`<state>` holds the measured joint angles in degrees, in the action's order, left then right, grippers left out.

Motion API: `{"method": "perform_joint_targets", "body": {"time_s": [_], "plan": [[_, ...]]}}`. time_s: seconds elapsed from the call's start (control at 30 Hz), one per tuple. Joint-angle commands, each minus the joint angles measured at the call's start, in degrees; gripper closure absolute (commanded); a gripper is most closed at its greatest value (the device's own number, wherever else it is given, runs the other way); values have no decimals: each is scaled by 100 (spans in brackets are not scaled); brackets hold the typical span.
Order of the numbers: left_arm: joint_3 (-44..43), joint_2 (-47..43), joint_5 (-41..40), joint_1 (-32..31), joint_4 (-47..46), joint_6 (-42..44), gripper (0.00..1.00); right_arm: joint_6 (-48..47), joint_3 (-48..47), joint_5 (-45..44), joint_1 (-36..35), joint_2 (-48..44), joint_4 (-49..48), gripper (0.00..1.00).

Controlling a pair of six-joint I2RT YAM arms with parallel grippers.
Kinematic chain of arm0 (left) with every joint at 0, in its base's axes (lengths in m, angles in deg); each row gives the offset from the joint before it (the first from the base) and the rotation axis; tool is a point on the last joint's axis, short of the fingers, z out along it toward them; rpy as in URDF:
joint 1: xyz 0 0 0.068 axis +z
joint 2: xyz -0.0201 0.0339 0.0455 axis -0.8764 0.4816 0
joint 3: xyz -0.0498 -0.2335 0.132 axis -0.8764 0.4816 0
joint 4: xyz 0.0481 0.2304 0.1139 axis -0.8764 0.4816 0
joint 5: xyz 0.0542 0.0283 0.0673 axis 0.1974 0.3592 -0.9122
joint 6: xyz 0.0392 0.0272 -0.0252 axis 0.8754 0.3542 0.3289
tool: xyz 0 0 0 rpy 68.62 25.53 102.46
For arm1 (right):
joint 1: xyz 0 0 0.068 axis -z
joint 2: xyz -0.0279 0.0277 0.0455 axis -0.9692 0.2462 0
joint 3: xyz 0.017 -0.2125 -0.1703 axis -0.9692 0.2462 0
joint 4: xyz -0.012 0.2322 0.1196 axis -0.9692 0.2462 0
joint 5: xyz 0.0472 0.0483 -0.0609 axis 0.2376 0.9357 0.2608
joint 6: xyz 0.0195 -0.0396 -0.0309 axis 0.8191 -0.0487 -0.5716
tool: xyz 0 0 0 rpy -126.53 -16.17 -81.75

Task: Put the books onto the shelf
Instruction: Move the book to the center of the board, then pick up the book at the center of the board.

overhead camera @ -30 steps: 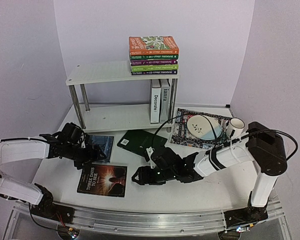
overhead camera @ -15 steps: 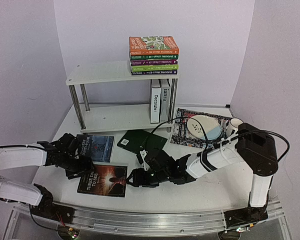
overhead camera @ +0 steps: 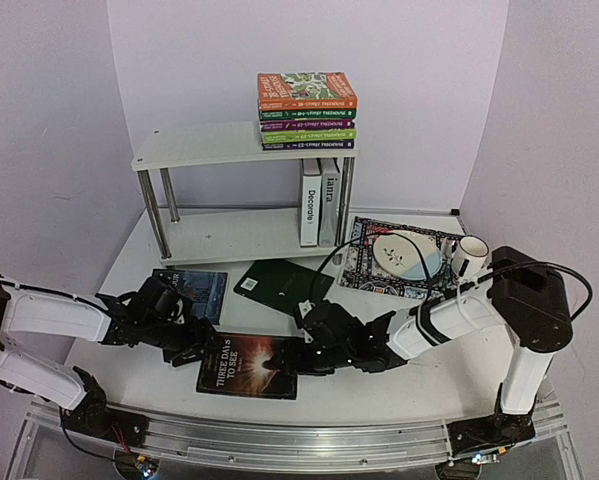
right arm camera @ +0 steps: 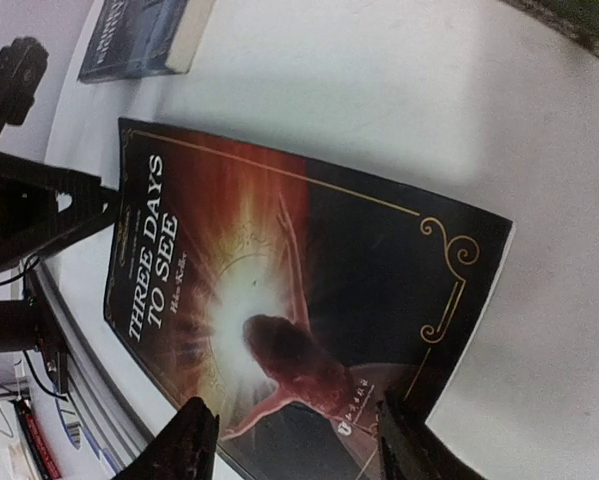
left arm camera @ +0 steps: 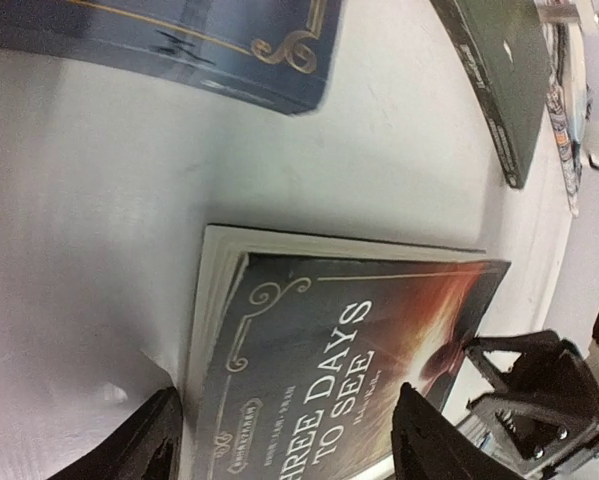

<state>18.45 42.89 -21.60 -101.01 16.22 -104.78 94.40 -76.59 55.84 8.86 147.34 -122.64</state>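
The dark "Three Days to See" book lies flat near the table's front, between both arms. My left gripper is at its title end. In the left wrist view the left gripper is open, and the book lies between its fingers. My right gripper is at the opposite end. In the right wrist view it is open astride the book. Whether either presses the book I cannot tell. The white shelf carries a stack of colourful books on top and two upright books below.
A blue book and a dark green book lie flat in front of the shelf. A patterned mat at the right holds a plate and a mug. The table's front rail runs just below the arms.
The dark book has slid right and turned slightly. My left gripper followed it rightward, the right gripper drew back right, and both sets of jaws have narrowed around the book's ends.
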Motion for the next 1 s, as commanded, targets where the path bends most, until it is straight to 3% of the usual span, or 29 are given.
{"method": "perform_joint_targets", "body": {"time_s": [0.0, 0.13, 0.37, 0.43, 0.53, 0.7, 0.8, 0.97], "plan": [[106, 240, 629, -141, -1303, -594, 42, 68, 257, -809, -26, -655, 856, 58], [-25, 62, 506, -146, -1345, -459, 73, -122, 389, -1121, -26, -999, 1172, 71], [-127, -164, 354, -142, -1374, -527, 85, -493, 298, -1346, -26, -1201, 1573, 72], [-201, -86, 302, -142, -1275, -264, 82, -593, 240, -1377, -26, -1191, 1671, 69], [-445, 38, -142, -144, -436, 313, 69, -726, 225, -1480, -26, -1246, 1800, 62], [-461, 211, -392, -162, -150, 833, 42, -849, 196, -1439, -26, -1229, 1937, 61], [-552, 379, -558, -199, -154, 954, 40, -866, 96, -1265, -26, -1024, 1942, 67], [-786, 866, -410, -256, -190, 1108, 46, -721, -132, -1079, -26, -626, 1995, 72]]}}
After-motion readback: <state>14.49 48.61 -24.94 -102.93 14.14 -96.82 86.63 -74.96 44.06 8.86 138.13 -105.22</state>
